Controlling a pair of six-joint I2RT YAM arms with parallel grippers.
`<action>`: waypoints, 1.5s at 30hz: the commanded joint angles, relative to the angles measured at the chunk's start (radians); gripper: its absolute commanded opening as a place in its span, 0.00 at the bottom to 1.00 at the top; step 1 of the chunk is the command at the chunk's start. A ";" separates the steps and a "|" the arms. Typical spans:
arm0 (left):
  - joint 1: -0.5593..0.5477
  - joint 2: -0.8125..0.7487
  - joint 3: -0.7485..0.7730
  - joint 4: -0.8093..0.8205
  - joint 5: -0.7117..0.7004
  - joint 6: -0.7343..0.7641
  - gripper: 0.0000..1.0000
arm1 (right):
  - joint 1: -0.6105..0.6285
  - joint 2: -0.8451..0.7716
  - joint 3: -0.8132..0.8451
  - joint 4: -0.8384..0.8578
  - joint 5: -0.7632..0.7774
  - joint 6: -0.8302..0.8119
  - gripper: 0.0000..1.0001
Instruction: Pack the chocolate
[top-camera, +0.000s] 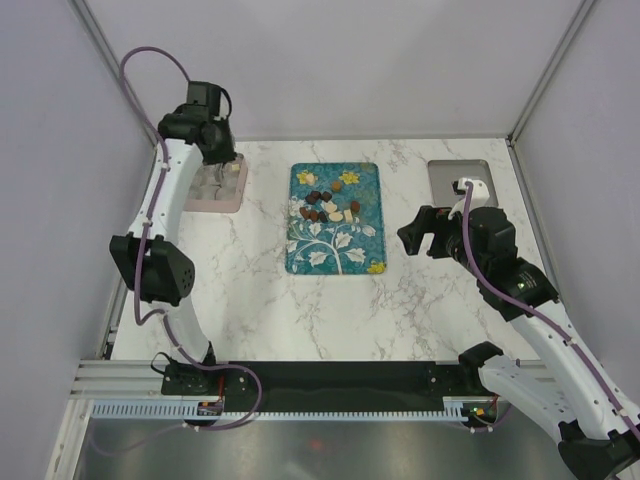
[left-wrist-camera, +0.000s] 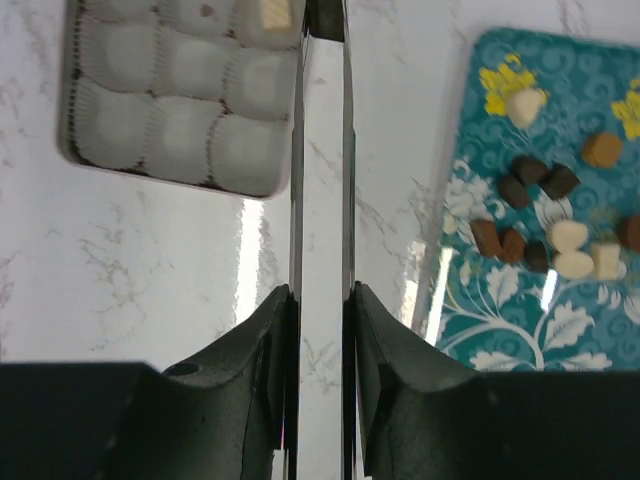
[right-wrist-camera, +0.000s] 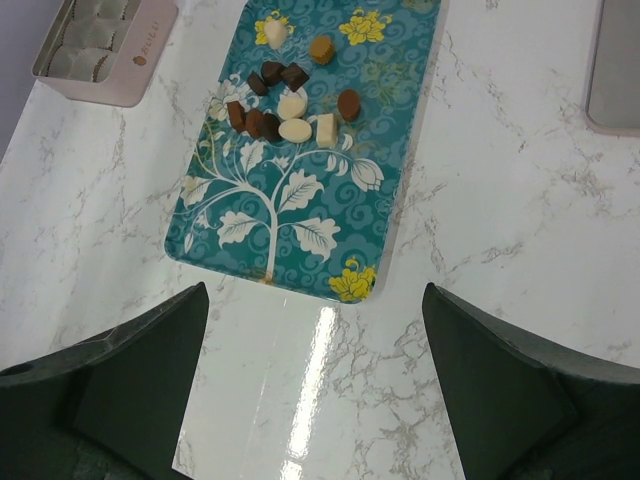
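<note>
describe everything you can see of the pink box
The box is a shallow, pale pink rectangle with rounded corners and small print on its side wall. It lies flat and open on the marble table, left of the teal tray and apart from it. White fluted paper cups fill it in a grid; most look empty, one at the edge holds a cream piece. The tongs reach over that edge; contact cannot be told.
</note>
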 joint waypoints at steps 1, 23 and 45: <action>0.091 0.059 0.119 0.024 0.060 0.026 0.29 | -0.001 0.002 0.008 0.047 -0.010 0.004 0.97; 0.257 0.368 0.236 0.096 0.054 0.097 0.33 | -0.001 0.084 -0.006 0.100 -0.004 -0.005 0.97; 0.250 0.323 0.222 0.102 0.060 0.118 0.47 | -0.001 0.082 -0.020 0.113 0.011 -0.011 0.97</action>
